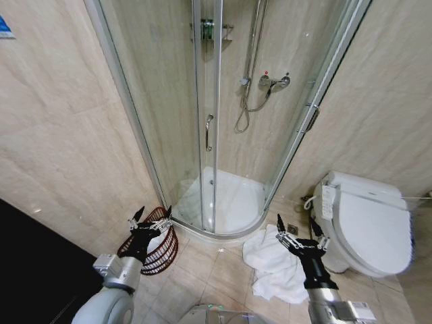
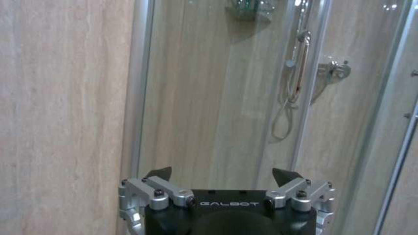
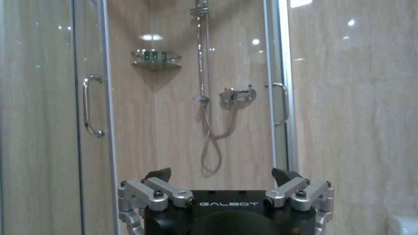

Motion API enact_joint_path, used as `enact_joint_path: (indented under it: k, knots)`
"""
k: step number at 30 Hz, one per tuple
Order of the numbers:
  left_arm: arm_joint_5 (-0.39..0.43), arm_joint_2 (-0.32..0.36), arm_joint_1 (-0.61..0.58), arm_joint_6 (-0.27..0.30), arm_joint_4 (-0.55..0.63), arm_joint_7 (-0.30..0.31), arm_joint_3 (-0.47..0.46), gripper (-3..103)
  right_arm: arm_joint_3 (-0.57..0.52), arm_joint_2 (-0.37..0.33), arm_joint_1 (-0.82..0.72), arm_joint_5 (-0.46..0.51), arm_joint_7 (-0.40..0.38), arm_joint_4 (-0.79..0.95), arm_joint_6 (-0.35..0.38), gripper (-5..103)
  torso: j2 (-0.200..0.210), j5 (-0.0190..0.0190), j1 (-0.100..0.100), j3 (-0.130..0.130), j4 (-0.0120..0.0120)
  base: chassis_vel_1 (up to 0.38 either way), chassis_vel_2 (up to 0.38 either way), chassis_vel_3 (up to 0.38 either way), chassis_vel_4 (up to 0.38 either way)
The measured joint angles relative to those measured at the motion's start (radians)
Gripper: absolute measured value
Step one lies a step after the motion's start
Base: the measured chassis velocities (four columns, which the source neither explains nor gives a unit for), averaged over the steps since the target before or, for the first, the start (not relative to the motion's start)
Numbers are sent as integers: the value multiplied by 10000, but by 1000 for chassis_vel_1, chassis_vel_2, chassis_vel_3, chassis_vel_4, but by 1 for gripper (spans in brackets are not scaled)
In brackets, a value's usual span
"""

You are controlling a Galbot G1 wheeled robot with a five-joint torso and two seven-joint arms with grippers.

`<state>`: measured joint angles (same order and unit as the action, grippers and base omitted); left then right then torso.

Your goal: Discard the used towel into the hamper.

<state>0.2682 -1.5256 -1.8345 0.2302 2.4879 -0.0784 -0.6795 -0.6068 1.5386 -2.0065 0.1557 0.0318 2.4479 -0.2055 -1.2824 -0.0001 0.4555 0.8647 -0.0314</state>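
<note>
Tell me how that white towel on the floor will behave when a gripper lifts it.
The towel lies crumpled in soft folds on the tiles between the shower tray and the toilet, so it is probably floppy and would drape and trail. It spreads wide, so one pinch likely gathers only part. The right gripper above it is open and empty.
</note>
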Motion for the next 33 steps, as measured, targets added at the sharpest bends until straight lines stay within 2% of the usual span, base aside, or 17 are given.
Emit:
enact_joint_path:
  k: [9,16,23,33]
  knots:
    - [0,0,0,0,0,0,0,100,0,1,0,0,0,0,0,100,117,1,-46,-66,2,1,-10,-21,-7]
    - [0,-1,0,0,0,0,0,100,0,1,-1,0,0,0,0,100,-204,1,93,102,4,0,0,0,0]
    - [0,0,0,0,0,0,0,100,0,1,-1,0,0,0,0,100,-707,1,328,371,3,0,0,0,0]
    - [0,0,0,0,0,0,0,100,0,1,0,0,0,0,0,100,-895,1,414,477,4,0,0,0,0]
